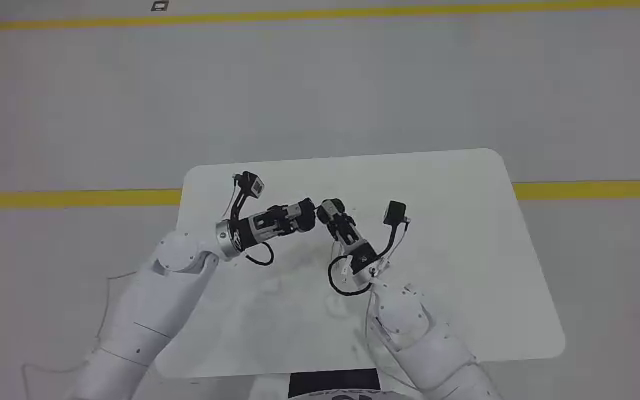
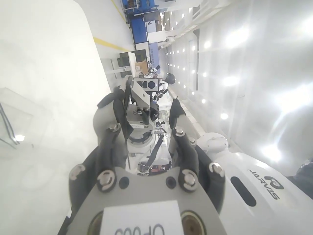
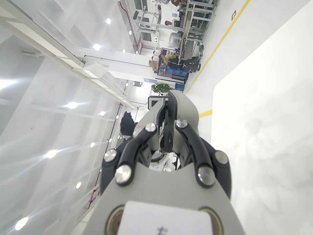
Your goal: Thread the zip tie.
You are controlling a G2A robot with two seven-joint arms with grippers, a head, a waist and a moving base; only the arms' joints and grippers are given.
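The white table (image 1: 480, 300) is a smooth, matt plate with rounded corners. The left arm crosses its near left edge, and the left gripper (image 1: 308, 212) hangs above the middle of the table, pointing to the right. In the left wrist view its two fingers (image 2: 174, 113), pale metal with black pads, stand wide apart and pinch nothing; the other gripper is seen through the gap. The zip tie (image 3: 172, 108) is a black plastic band with fine cross ribs, and it sits above the middle of the table, where the two grippers meet tip to tip. In the left wrist view it seems to run as a thin flat strip just beside the inner face of one finger, but I cannot tell if it touches the pad. The right gripper (image 1: 327, 212) has its grey fingers closed on this band, which lies along between them. The right arm enters from the near right, with a black cable (image 1: 345, 280) looping beside its wrist. Both grippers are well apart from the far edge and from the right edge of the table, and they are nearer to the far edge. Around the table lies pale grey floor (image 1: 320, 90), with a yellow line (image 1: 90, 198) passing to the left and to the right.
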